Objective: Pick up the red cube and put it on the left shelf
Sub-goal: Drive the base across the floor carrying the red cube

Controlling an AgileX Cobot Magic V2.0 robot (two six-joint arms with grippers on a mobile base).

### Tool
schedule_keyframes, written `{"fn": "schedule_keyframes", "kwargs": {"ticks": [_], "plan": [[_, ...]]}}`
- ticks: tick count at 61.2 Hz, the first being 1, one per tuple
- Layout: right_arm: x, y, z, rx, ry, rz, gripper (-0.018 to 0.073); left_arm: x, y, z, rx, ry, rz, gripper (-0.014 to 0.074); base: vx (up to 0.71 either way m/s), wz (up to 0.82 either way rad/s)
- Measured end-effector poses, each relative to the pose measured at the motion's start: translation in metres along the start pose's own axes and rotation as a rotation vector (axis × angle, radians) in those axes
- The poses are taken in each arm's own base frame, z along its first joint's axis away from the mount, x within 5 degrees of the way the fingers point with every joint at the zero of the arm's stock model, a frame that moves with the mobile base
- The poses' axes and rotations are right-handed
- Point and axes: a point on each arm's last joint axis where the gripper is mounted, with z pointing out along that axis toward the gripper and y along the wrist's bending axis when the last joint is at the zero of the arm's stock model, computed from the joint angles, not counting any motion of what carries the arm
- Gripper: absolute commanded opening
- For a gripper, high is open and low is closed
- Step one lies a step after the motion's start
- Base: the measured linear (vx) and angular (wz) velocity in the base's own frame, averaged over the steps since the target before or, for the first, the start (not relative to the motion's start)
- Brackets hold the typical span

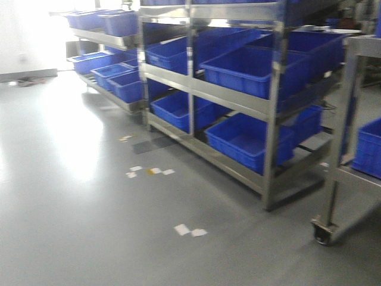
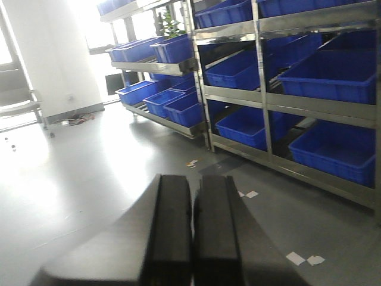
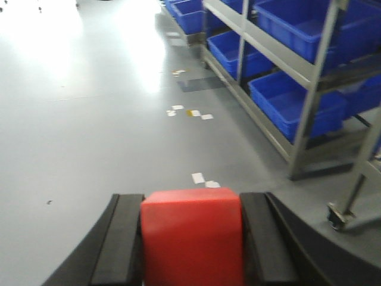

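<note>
In the right wrist view my right gripper [image 3: 191,205] is shut on the red cube [image 3: 191,235], which fills the gap between the two black fingers and is held above the grey floor. In the left wrist view my left gripper [image 2: 191,187] is shut and empty, its two black fingers pressed together. The metal shelf racks with blue bins [image 1: 250,71] stand ahead and to the right in the front view. The farther left rack [image 1: 104,65] stands by the bright wall. Neither gripper shows in the front view.
Blue bins [image 3: 297,104] fill the lower rack shelves. A wheeled rack with a caster [image 1: 322,232] stands at the right. White and yellow paper scraps [image 1: 190,230] lie on the grey floor. Open floor [image 1: 71,196] stretches left.
</note>
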Motion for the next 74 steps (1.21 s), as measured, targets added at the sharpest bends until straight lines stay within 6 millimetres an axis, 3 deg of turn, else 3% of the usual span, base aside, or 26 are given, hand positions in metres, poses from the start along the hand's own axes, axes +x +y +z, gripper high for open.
{"fn": "schedule_keyframes", "kwargs": {"ticks": [74], "plan": [[0.0002,0.0000,0.0000,0.000,0.002,0.000,0.0058,0.0000,0.0000,0.0000,0.000,0.000,0.000,0.0106,0.04,0.48]]}}
